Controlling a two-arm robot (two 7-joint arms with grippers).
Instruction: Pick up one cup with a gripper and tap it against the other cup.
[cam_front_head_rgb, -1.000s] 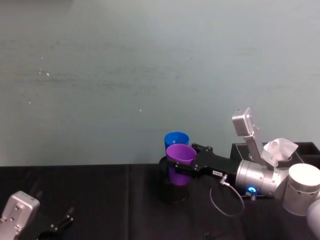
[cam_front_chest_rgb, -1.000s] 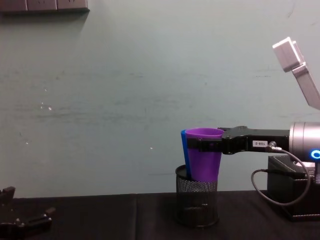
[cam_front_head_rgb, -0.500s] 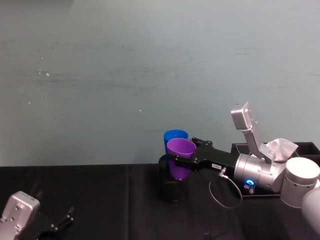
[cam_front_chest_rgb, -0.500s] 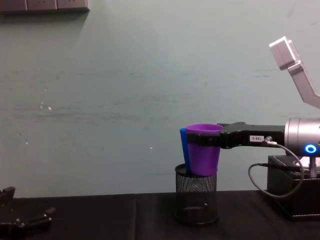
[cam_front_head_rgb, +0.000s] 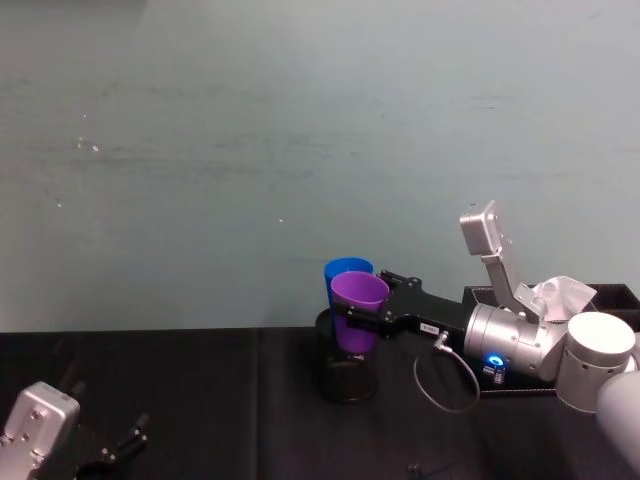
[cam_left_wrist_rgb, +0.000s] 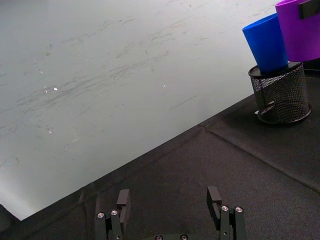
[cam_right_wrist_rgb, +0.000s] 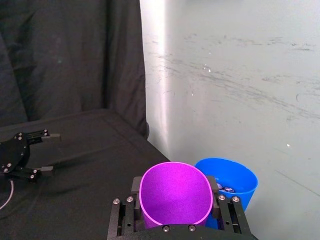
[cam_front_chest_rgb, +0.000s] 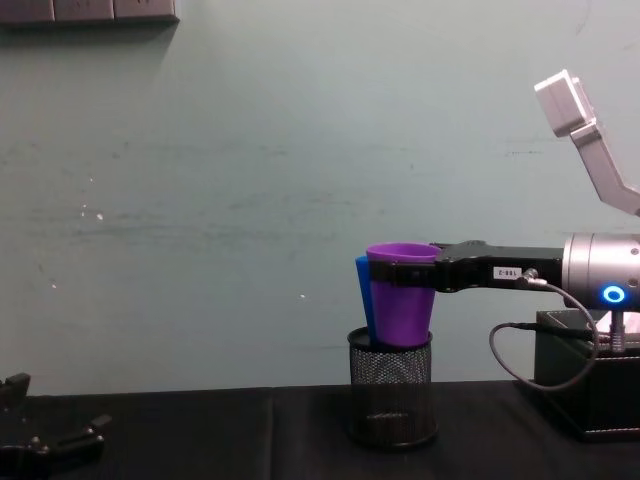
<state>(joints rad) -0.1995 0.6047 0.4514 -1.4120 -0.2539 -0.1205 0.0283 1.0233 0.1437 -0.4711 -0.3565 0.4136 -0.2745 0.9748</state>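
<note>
Your left gripper (cam_left_wrist_rgb: 169, 196) sits parked at the lower left, fingers spread and empty. The bright blue tapered plastic tumbler (cam_left_wrist_rgb: 265, 42) leans in the black mesh pen holder (cam_front_chest_rgb: 392, 390). Close beside it hangs the purple plastic tumbler (cam_front_chest_rgb: 402, 305), clamped near its rim by your right gripper (cam_front_chest_rgb: 405, 271). The pickup looks done, but I cannot tell whether the cups touch.

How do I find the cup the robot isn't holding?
On the black table by the pale wall stands a black mesh pen holder. The bright blue plastic tumbler sits in it. Unlike the purple plastic tumbler beside it, the right gripper isn't holding it.
</note>
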